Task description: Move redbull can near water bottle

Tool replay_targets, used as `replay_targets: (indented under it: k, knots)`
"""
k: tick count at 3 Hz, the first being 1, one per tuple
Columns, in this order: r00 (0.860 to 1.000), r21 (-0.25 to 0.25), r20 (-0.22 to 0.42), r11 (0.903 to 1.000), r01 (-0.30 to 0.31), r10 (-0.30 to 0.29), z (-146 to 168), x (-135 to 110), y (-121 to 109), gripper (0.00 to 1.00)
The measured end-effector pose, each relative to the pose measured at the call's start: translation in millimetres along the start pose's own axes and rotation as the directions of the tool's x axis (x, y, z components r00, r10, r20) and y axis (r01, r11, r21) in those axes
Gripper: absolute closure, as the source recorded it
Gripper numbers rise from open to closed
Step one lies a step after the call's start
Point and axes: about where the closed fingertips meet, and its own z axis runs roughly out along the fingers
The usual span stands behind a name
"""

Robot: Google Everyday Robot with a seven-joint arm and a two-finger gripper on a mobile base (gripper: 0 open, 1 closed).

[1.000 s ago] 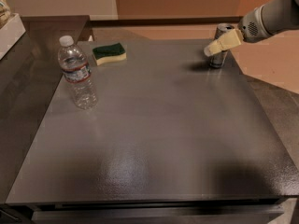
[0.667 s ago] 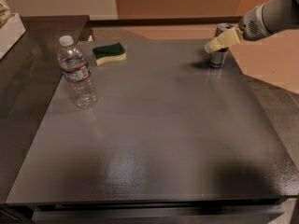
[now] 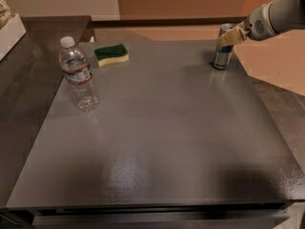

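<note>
The redbull can, slim, silver and blue, stands upright at the far right of the dark table. My gripper reaches in from the upper right and sits at the can's upper part, just below its top. The can rests on the table. The water bottle, clear with a white cap and a label band, stands upright at the far left of the table, well apart from the can.
A green and yellow sponge lies at the back of the table, to the right of the bottle. A white box edge shows at the far left on a dark counter. The table's right edge runs just past the can.
My gripper has shifted slightly up and to the right, and is closing on the can's upper part. The can, bottle and sponge have not moved.
</note>
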Motion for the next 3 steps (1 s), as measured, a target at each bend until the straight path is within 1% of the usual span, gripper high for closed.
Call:
replay_targets:
  k: [1, 2, 3]
  knots:
    - [1.0, -0.028, 0.01, 0.9995, 0.014, -0.013, -4, -6, 12, 0.87]
    - [0.999, -0.096, 0.036, 0.9944, 0.044, -0.04, -18, -17, 40, 1.0]
    - [0.993, -0.187, 0.073, 0.9771, 0.102, -0.09, -39, -32, 82, 1.0]
